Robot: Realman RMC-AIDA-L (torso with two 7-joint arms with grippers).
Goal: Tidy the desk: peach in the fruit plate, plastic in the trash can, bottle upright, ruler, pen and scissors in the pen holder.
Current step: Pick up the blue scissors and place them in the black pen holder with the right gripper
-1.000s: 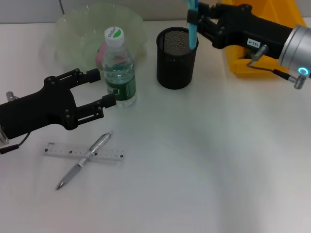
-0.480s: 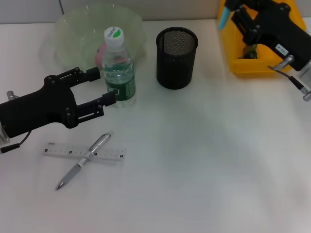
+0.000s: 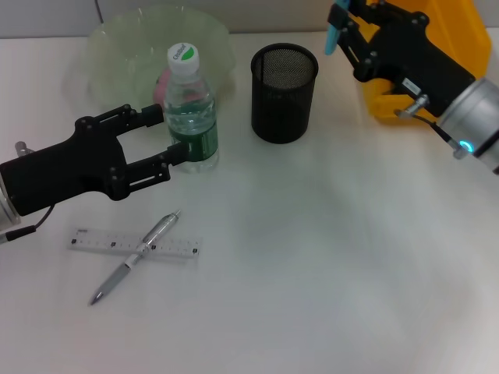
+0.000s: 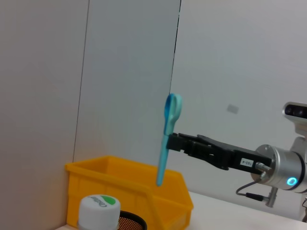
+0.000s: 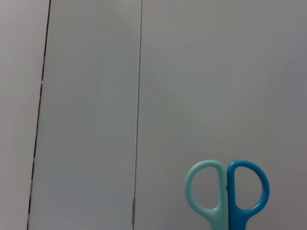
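Head view gives you the change: a second ago the right gripper (image 3: 343,31) had the blue-handled scissors (image 3: 333,35) above the rim of the black mesh pen holder (image 3: 284,92); half a second ago it had swung away over the yellow plastic bin (image 3: 448,31); now it is back near the holder's rim, on the bin side, not yet above the opening. You can read that as a failed insertion being retried, so the scissors step is not done. The jaws are clamped on the scissors near the blades, handles up, as the left wrist view shows (image 4: 165,139); the tip hangs beside the holder, above the desk.

Your left gripper (image 3: 160,136) sits with jaws apart beside the clear plastic water bottle (image 3: 189,109), which stands upright well to the left of the holder; whether the fingers touch it you cannot tell. Behind the bottle the green glass fruit plate (image 3: 117,47) holds something pink. The silver pen (image 3: 136,255) lies crossed over the clear ruler (image 3: 93,242), well in front of the holder.
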